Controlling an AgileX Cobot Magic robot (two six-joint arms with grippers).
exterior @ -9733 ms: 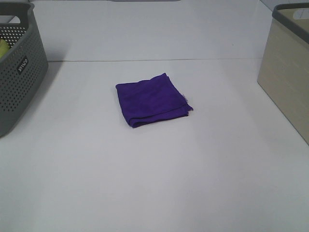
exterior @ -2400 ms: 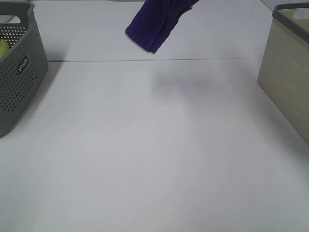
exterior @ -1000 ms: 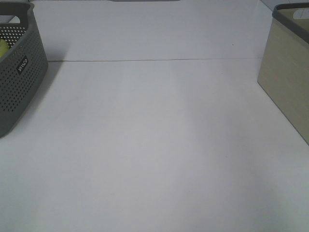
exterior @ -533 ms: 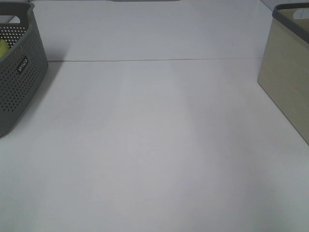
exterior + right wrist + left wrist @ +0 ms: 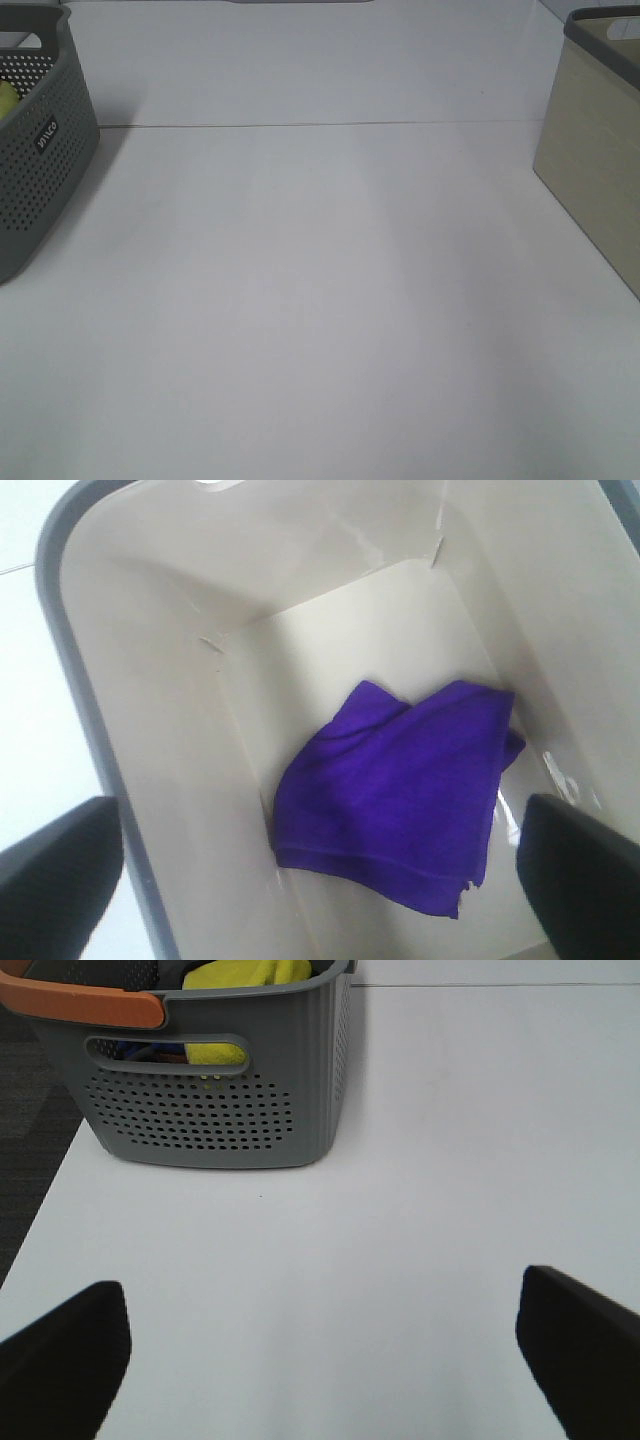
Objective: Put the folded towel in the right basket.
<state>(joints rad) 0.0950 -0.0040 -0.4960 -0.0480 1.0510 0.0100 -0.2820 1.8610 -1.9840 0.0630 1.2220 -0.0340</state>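
The purple folded towel [image 5: 400,790] lies on the floor of the beige right basket [image 5: 150,710], seen from above in the right wrist view. My right gripper [image 5: 320,880] hangs open above the basket, its two dark fingertips [image 5: 55,870] apart on either side of the towel and not touching it. The beige basket also shows at the right edge of the exterior high view [image 5: 595,150]; the towel is hidden there. My left gripper [image 5: 320,1360] is open and empty over the white table, short of the grey basket [image 5: 220,1090].
The grey perforated basket [image 5: 35,140] stands at the table's left edge and holds yellow cloth [image 5: 245,975]; an orange handle [image 5: 80,1005] crosses its rim. A seam line [image 5: 320,124] runs across the white table.
The towel was on the table, then lifted and carried right out of the exterior view. In the last second the exterior view has not changed.
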